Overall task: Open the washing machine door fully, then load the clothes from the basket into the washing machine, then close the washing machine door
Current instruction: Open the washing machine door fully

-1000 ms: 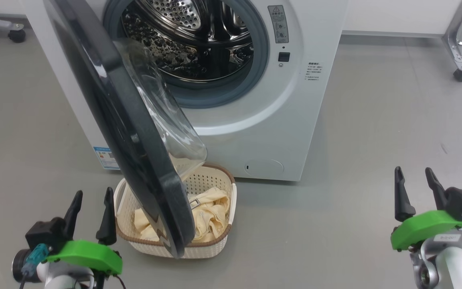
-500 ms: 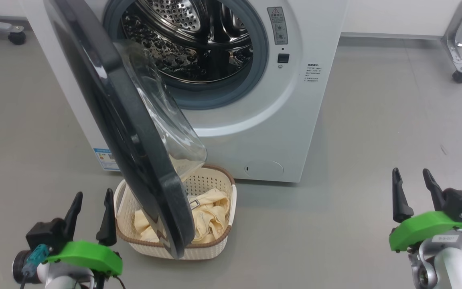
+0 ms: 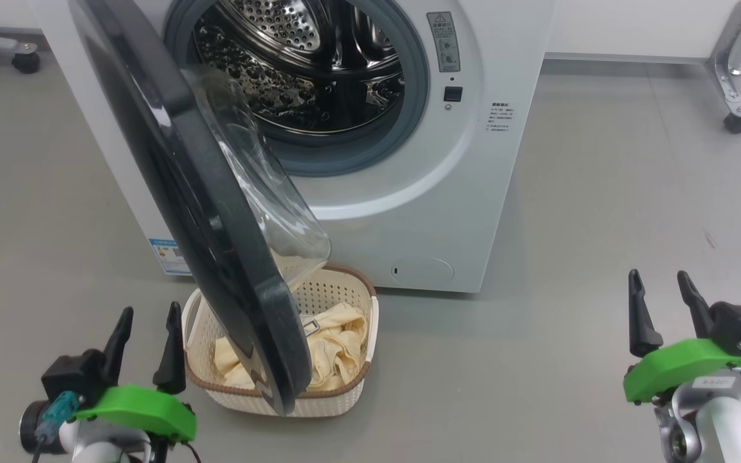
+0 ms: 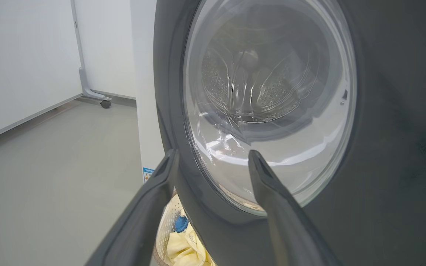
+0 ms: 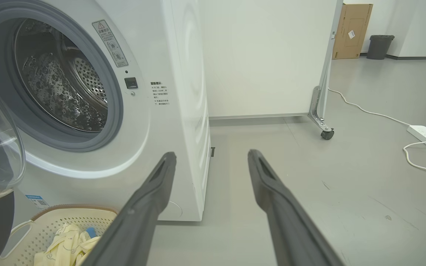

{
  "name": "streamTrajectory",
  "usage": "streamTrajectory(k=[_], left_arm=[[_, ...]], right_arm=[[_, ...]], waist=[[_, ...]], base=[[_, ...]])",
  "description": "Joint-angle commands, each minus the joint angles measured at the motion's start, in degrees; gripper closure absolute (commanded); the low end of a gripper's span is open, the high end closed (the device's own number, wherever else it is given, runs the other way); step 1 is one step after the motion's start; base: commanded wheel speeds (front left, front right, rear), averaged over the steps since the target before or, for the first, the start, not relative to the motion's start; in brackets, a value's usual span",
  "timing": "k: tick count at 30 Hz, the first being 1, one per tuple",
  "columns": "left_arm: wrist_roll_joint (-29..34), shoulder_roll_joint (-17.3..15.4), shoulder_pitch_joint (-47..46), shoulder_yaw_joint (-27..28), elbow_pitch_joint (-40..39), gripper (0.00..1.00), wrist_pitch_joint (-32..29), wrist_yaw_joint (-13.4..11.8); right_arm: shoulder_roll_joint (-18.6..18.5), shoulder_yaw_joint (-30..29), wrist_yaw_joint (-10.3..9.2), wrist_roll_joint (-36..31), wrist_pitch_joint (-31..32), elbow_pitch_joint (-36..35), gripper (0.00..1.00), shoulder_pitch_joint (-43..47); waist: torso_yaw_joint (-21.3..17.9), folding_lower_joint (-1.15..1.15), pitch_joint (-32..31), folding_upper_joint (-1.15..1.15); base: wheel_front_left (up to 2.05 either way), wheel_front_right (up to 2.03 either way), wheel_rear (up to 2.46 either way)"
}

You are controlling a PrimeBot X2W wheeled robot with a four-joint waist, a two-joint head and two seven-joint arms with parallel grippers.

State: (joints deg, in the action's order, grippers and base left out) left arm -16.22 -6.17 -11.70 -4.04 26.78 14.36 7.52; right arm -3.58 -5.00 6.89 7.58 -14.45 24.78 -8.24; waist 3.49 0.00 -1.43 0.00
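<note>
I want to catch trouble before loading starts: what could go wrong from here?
1. The washing machine door is only partly open and hangs over the basket, covering part of the clothes. A reach for them now could strike the door.
2. The open left gripper sits close beside the door's lower edge and the basket, so pushing the door wider might knock the basket aside.
</note>
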Motion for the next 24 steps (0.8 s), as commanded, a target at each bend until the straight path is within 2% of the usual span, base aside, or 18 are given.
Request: streamTrajectory(k=[1,2,3,17,20,24], left_arm=[[-0.35,-1.57,-2.06,1.85,-1.93,0.22,0.63,-0.03],[-0.3,-1.6,-2.0,1.73,-2.0,0.81,0.63,-0.03],[-0.17,-1.69,-1.95,1.53,-2.21,1.0,0.63,-0.03],[-0.02,-3.78,-1.86,3.22,-9.04,1.0,0.63,-0.12],[0.83,-4.75,-1.89,3.53,-11.3,1.0,0.55,-0.78],[1.18,-5.79,-2.05,4.07,-18.37,1.0,-2.03,-2.24]], right_arm=[[-1.15,1.44,0.59,0.19,-0.55,-1.54,0.0,-1.84],[-1.14,1.44,0.59,0.22,-0.55,-1.52,0.0,-1.82],[-1.12,1.45,0.59,0.23,-0.55,-1.53,0.0,-1.77],[-1.17,2.24,0.59,0.92,-0.55,-1.15,0.0,-1.65],[-1.2,2.39,0.59,1.01,-0.55,-1.18,0.0,-1.53],[-1.3,2.39,0.59,1.14,-0.55,-1.32,0.0,-1.27]], waist=[[0.0,0.0,-0.01,0.0],[0.01,0.0,-0.01,0.0],[0.01,0.0,-0.01,0.0],[0.12,0.0,-0.12,0.0],[0.12,0.0,-0.23,0.0],[0.21,0.0,-0.24,0.0]], base=[[0.0,0.0,0.0],[0.0,0.0,0.0],[0.0,0.0,0.0],[0.0,0.0,0.0],[0.0,0.0,0.0],[0.0,0.0,0.0]])
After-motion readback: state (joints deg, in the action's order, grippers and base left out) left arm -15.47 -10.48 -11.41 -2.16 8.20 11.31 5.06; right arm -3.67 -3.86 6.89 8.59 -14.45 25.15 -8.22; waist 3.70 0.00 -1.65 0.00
